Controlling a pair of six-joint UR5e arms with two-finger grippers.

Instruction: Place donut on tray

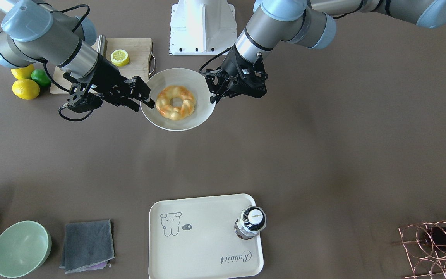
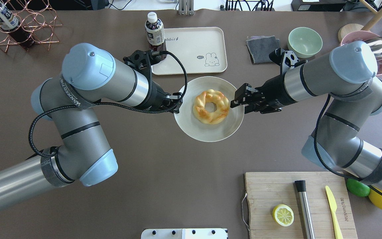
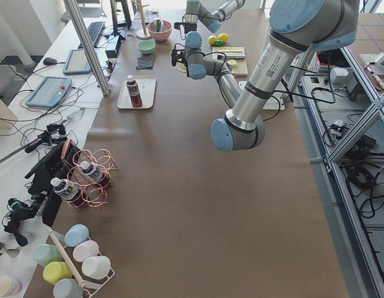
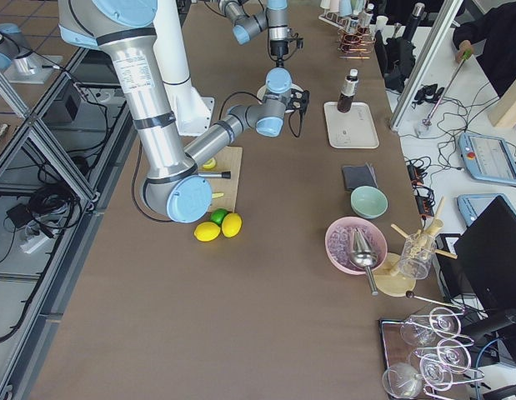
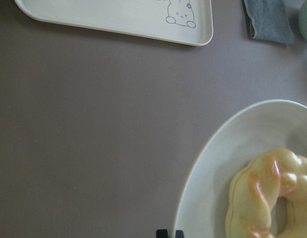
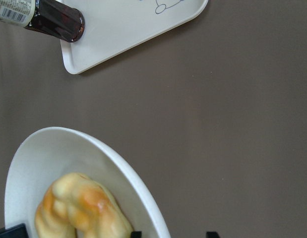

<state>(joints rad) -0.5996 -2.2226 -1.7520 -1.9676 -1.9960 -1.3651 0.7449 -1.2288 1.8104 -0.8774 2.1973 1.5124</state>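
The donut (image 2: 211, 107), a golden braided ring with orange-brown patches, lies on a round white plate (image 2: 207, 134) at the table's middle; it also shows in the front view (image 1: 175, 102). My left gripper (image 2: 177, 105) is at the plate's left rim, its jaws close together on the rim in the left wrist view (image 5: 169, 233). My right gripper (image 2: 235, 101) is at the opposite rim, open, with a fingertip on either side of the rim (image 6: 173, 233). The cream tray (image 2: 191, 49) with the rabbit drawing lies beyond the plate, apart from it.
A dark bottle (image 2: 154, 31) stands on the tray's left corner. A grey cloth (image 2: 262, 48) and a green bowl (image 2: 304, 41) lie right of the tray. A cutting board (image 2: 270, 192) with a lemon half (image 2: 283, 214) is near the robot. A copper rack (image 2: 22, 26) is far left.
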